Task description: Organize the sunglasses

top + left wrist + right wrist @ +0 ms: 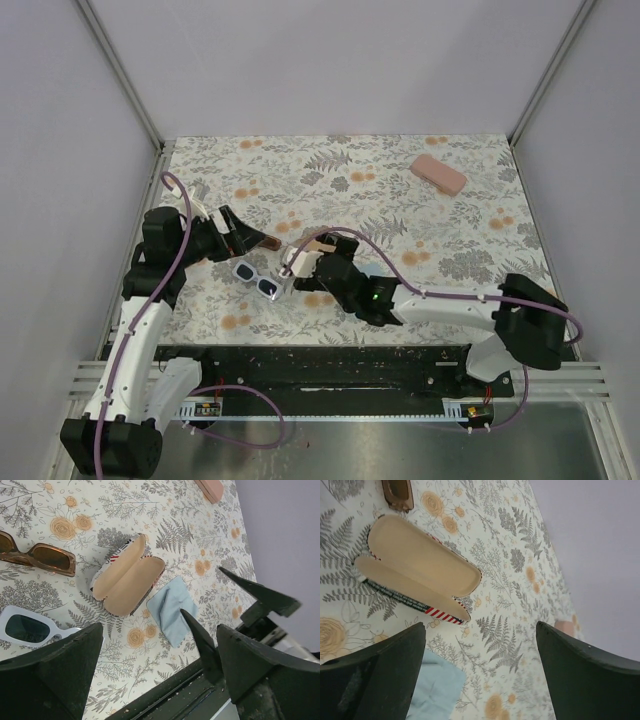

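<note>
I see both arms stretched low, inward. Left gripper wide open, empty. Right gripper jaws spread, empty, facing open striped glasses case.

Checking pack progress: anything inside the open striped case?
No. The open striped case shows only bare tan lining in both halves. Brown sunglasses and white sunglasses lie outside it. What's beneath the case is covered.

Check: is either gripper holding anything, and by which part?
Nothing is held. The left gripper and right gripper are both open and empty; the open case lies free beneath.
</note>
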`<state>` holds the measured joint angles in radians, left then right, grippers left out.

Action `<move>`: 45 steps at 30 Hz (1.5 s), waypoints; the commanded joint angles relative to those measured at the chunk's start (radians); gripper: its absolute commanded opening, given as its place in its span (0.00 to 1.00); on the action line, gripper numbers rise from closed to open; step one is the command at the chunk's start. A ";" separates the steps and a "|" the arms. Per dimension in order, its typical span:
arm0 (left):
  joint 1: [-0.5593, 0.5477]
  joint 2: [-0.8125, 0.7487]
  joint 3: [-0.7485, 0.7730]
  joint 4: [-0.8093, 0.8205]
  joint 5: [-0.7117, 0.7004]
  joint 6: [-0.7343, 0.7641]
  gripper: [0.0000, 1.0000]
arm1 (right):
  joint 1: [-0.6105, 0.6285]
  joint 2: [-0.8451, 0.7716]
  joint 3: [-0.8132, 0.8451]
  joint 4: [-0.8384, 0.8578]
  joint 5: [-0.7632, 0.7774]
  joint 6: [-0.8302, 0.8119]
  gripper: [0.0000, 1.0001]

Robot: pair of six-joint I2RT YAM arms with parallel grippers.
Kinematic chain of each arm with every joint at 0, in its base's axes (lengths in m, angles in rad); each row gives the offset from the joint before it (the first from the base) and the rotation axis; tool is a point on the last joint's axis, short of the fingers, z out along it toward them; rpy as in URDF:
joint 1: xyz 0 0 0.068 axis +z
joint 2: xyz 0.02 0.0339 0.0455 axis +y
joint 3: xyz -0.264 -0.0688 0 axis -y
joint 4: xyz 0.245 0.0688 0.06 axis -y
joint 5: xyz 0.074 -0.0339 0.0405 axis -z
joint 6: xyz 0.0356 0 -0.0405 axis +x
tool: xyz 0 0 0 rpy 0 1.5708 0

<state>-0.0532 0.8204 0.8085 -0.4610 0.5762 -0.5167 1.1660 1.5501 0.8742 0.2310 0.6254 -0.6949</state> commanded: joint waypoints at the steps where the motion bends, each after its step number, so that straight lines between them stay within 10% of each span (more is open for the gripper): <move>1: 0.007 0.005 0.001 0.056 0.031 -0.009 0.99 | 0.004 -0.132 0.026 -0.193 0.008 0.334 0.99; 5: 0.007 0.010 -0.005 0.068 0.037 -0.017 0.99 | -0.049 -0.177 0.104 -0.352 0.140 0.680 1.00; 12: 0.006 0.052 -0.011 0.090 0.080 -0.025 0.99 | -0.291 -0.255 0.189 -0.625 -0.114 1.374 0.99; 23: -0.002 0.209 -0.055 0.205 0.231 -0.081 0.98 | -0.431 -0.349 0.114 -0.625 -0.306 1.452 0.99; 31: -0.005 0.212 -0.055 0.232 0.209 -0.100 0.98 | -0.471 -0.136 0.072 -0.506 -0.499 1.850 0.99; 45: -0.004 0.217 -0.063 0.203 0.183 -0.055 0.98 | -0.470 0.128 0.129 -0.340 -0.562 1.993 0.89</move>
<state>-0.0551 1.0424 0.7437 -0.2871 0.7559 -0.5968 0.6937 1.6207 0.9527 -0.1909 0.0883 1.2446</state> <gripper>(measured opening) 0.983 0.931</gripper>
